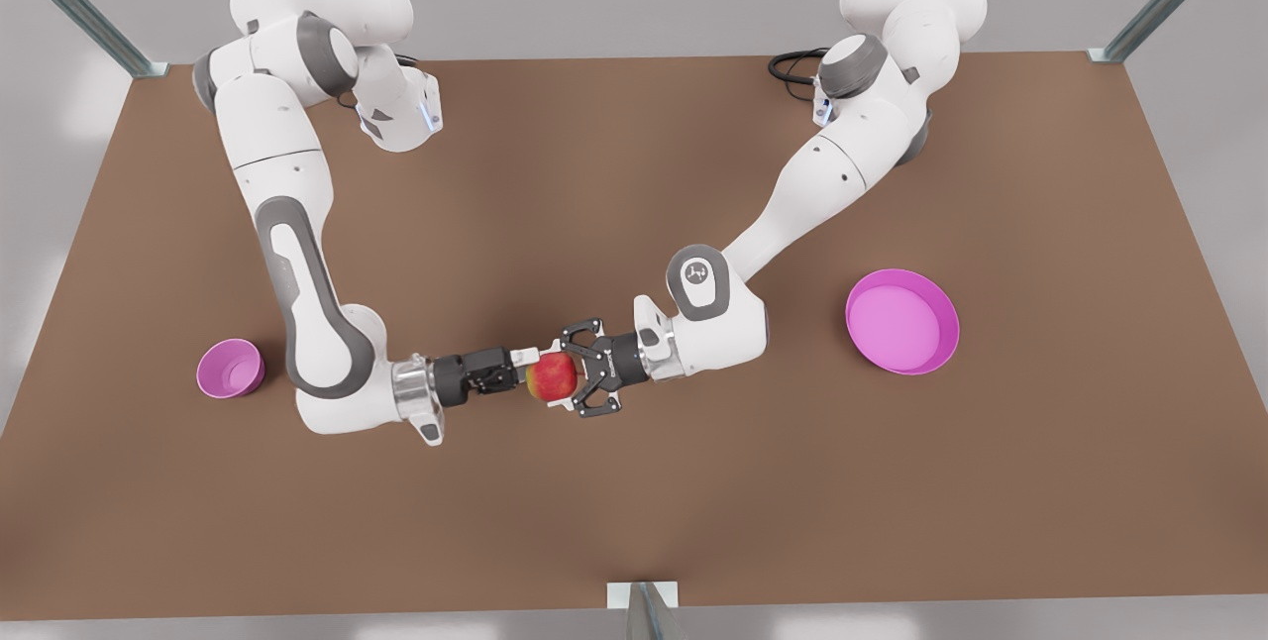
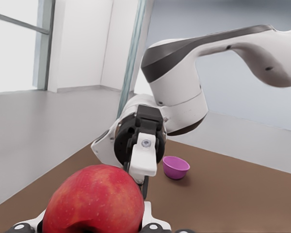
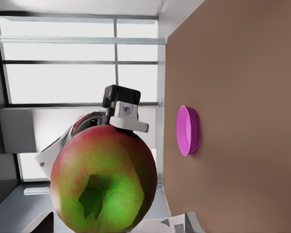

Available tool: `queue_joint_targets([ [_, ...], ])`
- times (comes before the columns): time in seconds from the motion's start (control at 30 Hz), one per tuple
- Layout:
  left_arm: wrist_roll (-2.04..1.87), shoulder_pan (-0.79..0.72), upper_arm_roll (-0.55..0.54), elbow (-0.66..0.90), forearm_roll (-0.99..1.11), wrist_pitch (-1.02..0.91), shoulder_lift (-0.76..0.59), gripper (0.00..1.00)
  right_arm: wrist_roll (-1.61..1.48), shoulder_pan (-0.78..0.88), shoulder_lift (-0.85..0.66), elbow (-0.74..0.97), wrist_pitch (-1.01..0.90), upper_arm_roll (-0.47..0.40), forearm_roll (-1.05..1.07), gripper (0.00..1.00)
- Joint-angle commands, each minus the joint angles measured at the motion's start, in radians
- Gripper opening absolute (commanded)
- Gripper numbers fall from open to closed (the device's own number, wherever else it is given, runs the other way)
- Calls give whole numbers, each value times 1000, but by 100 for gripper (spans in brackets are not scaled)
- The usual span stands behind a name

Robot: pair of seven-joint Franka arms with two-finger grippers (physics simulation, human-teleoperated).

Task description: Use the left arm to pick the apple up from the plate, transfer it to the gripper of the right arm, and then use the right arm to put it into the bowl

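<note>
Mid-table handover: the small round red apple with a yellow-green patch hangs in the air above the brown tabletop, caught between two grippers that meet nose to nose. The left arm's black gripper with open linkage fingers reaches in from the front view's right. Its jaws are drawn in against the fruit's sides, and the left wrist view shows the apple seated low between its pale pads, so this grip appears to be carrying the weight.

Facing it from the front view's left is the right arm's black gripper with white fingertips, behind a shiny silver wrist band, pressed up close to the apple's other side. Whether it has closed on the fruit cannot be told.

Both grippers lie nearly level and in line, which seems meant to give the receiving gripper free sides of the apple to take.

The wide, shallow magenta plate sits to the right of the left arm, with nothing on it. The small deep pink-purple bowl waits beside the right arm's elbow, a short swing away once the transfer is complete.
</note>
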Motion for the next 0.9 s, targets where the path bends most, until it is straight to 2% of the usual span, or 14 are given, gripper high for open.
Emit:
queue_joint_targets([
  [0.0,129,0,-1,1,0,-6,-2,78,-48,4,0,2,56,10,19,100],
  [0.2,129,0,1,-1,0,-6,-2,78,-62,18,3,8,148,19,109,100],
  [0.57,129,0,1,-1,0,-6,4,78,-85,46,16,6,150,19,120,100],
  [0.6,129,0,1,-1,0,-6,3,79,-85,50,14,6,150,19,121,96],
  [0.67,129,0,1,1,0,-6,4,80,-85,52,14,6,150,19,121,69],
  [0.77,129,0,1,-1,0,-6,4,81,-85,52,13,6,150,19,123,66],
  [0.8,127,0,-1,1,0,-6,3,100,-83,52,11,8,150,19,123,66],
  [0.87,127,-2,-1,1,-2,-7,3,100,-83,50,11,8,150,19,120,66],
])
